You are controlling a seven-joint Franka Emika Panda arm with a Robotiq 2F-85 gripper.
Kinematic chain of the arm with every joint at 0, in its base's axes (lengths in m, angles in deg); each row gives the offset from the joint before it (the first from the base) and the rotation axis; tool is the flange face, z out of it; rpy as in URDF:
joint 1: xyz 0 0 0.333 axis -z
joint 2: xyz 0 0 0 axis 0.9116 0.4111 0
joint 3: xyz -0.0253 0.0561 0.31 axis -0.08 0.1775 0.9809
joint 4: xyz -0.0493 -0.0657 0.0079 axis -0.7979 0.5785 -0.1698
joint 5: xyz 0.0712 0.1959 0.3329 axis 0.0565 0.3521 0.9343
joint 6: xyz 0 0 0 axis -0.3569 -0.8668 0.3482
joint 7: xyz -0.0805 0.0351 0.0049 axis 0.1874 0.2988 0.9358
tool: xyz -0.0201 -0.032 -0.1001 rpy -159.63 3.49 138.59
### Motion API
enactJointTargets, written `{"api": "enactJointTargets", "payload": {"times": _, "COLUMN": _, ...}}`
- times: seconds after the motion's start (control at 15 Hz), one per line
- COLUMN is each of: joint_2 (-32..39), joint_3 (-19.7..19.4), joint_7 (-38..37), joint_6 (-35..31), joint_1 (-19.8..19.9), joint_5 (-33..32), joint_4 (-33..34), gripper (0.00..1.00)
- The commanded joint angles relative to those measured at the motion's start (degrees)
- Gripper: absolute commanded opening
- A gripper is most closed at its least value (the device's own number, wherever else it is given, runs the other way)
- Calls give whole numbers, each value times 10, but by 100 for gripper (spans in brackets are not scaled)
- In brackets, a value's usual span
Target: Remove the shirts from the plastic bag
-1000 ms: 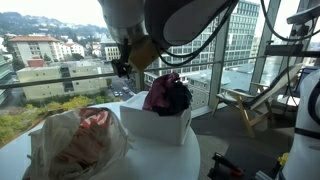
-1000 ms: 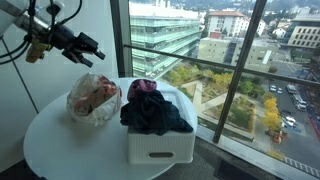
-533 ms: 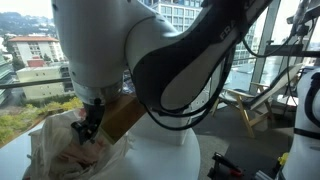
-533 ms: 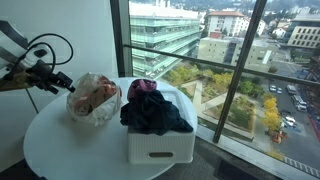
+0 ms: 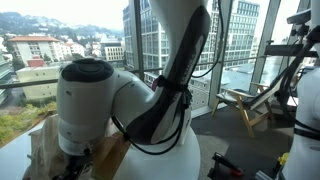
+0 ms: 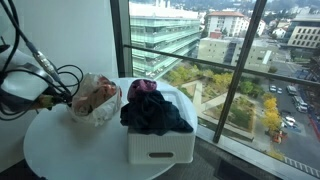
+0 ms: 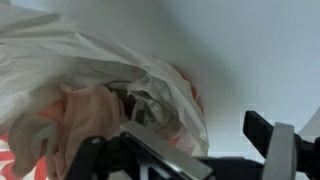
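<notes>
The hand (image 7: 200,135) stands wide open just beside the plastic bag (image 7: 70,60), empty.

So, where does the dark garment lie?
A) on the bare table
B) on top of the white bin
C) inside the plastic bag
B: in an exterior view the dark garment is draped over the white bin, which stands beside the plastic bag.

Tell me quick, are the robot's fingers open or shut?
Gripper: open, holding nothing, right up against the plastic bag.
</notes>
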Motion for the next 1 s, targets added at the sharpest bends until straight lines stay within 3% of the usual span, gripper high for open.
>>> {"api": "enactJointTargets", "payload": {"times": 0.0, "joint_2": 124, "joint_3": -52, "joint_7": -12, "joint_6": -10, "joint_1": -12, "joint_5": -101, "joint_4": 146, "gripper": 100}}
{"api": "enactJointTargets", "payload": {"times": 0.53, "joint_2": 353, "joint_3": -120, "joint_7": -27, "joint_6": -17, "joint_1": -20, "joint_5": -218, "joint_4": 409, "gripper": 100}}
{"api": "enactJointTargets", "payload": {"times": 0.6, "joint_2": 373, "joint_3": -119, "joint_7": -16, "joint_6": -20, "joint_1": -15, "joint_5": -219, "joint_4": 427, "gripper": 79}}
{"api": "enactJointTargets", "payload": {"times": 0.93, "joint_2": 357, "joint_3": -109, "joint_7": 2, "joint_6": -44, "joint_1": -3, "joint_5": -217, "joint_4": 413, "gripper": 44}}
